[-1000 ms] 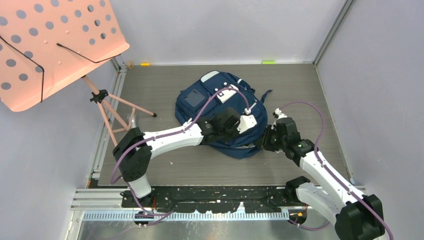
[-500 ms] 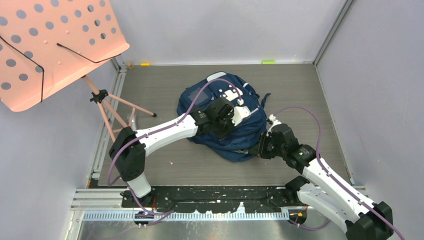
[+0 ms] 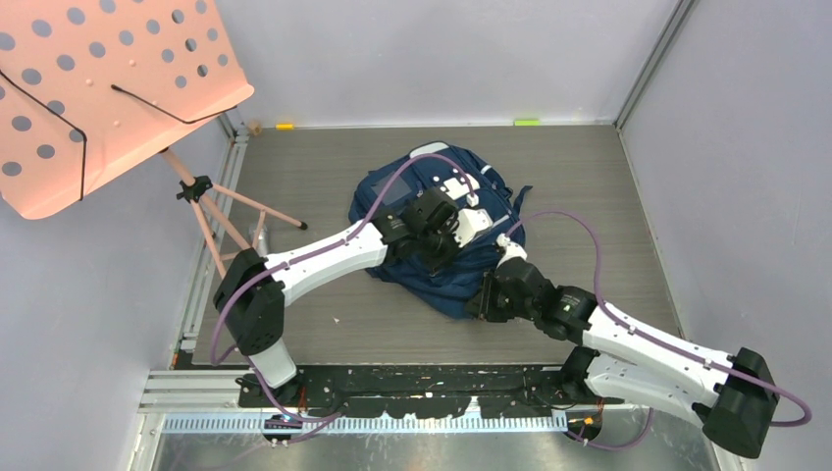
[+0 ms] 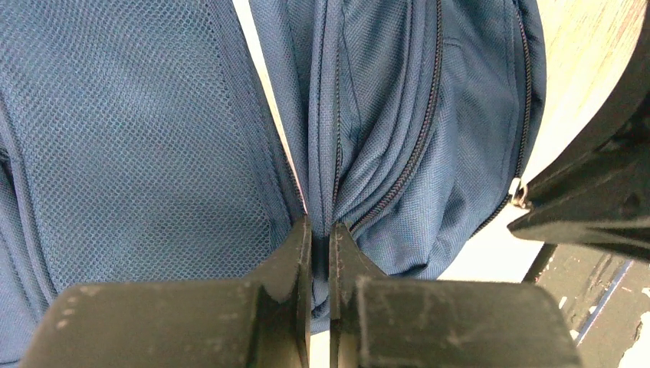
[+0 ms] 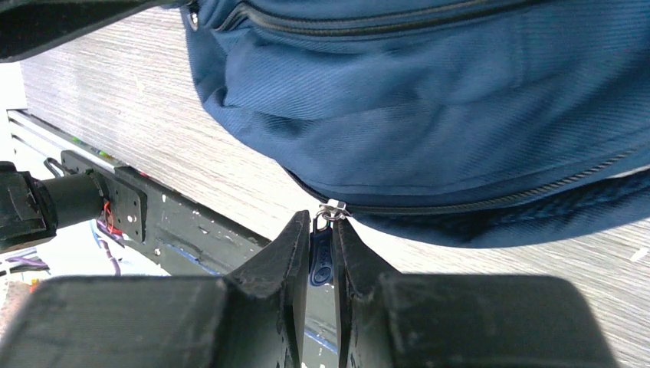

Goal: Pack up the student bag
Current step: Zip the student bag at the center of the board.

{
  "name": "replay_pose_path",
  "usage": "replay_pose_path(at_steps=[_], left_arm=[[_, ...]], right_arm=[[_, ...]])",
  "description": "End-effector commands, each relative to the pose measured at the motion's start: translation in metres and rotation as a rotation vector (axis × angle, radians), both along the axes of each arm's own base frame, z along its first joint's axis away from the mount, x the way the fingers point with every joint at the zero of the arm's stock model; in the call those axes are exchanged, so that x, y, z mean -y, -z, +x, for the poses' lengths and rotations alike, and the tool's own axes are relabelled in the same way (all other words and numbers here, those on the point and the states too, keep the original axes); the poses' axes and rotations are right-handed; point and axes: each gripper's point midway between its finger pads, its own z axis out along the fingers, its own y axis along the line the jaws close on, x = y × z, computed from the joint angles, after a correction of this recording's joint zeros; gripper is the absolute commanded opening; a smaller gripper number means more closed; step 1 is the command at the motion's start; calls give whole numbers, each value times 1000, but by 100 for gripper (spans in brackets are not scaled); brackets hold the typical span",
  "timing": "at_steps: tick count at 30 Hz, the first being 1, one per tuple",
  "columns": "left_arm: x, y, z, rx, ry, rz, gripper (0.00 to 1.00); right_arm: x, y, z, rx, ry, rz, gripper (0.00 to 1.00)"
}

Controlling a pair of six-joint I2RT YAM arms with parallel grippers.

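Note:
The student bag point(image 3: 397, 189), navy blue with white patches, lies bunched in the middle of the table. My left gripper point(image 3: 439, 253) grips its top. In the left wrist view this gripper point(image 4: 320, 227) is shut on a fold of the bag's fabric point(image 4: 398, 115) beside a zipper line. My right gripper point(image 3: 483, 300) sits at the bag's near right edge. In the right wrist view it point(image 5: 322, 224) is shut on a dark blue zipper pull point(image 5: 322, 259) hanging from the bag point(image 5: 429, 100), which is lifted a little off the table.
A pink perforated music stand point(image 3: 98, 88) stands at the far left, its tripod legs point(image 3: 231, 221) reaching onto the table. Grey walls close in the back and both sides. A black mounting rail point(image 3: 422, 378) runs along the near edge.
My right gripper has slid left along the bag's near edge with the zipper pull in it. The left gripper rose slightly and the bag stayed in about the same place.

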Motion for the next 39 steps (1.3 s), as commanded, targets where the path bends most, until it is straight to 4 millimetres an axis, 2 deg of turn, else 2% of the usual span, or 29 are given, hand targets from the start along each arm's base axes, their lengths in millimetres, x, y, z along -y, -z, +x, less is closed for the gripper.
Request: replay_pose_path(at_steps=[1,5,9,10,11,12,17,23,28,31,34,38,39], left_arm=[[29,-56,16,99,31,-168,0],[38,-58,8,38,47,-203,0],[46,-66,0,-9,68,-261,0],[48,-69,-2,-19,74,-281,0],[49,-71,-3,-28,72,-296,0],[51,-75,-4,-35,76,-314,0],[59,-86,-5,-57,63,-386,0],[66,-89,0,-59,48,-426,0],[89,-96,11,-75,27,-493,0],[105,-98,19,-80,22,-521,0],[118,-97,31,-64,15,-542,0],[125,-95,41,-59,-3,-541,0],[123,-97,42,-49,-16,-540,6]], right_arm=[[-46,-53,10,94,-29,168,4],[-69,-46,12,150,-58,147,4],[-96,-51,19,272,-77,130,3],[-111,-56,18,303,-96,156,4],[-115,-58,21,334,-94,152,4],[-127,-60,19,355,-110,168,4],[-147,-55,30,439,-88,172,4],[-137,-39,42,489,-30,135,4],[-116,-33,51,514,-1,50,3],[-97,-25,57,497,4,-7,4],[-72,-28,65,492,35,-15,3],[-43,-30,73,480,78,-30,4],[-39,-31,74,479,86,-29,4]])
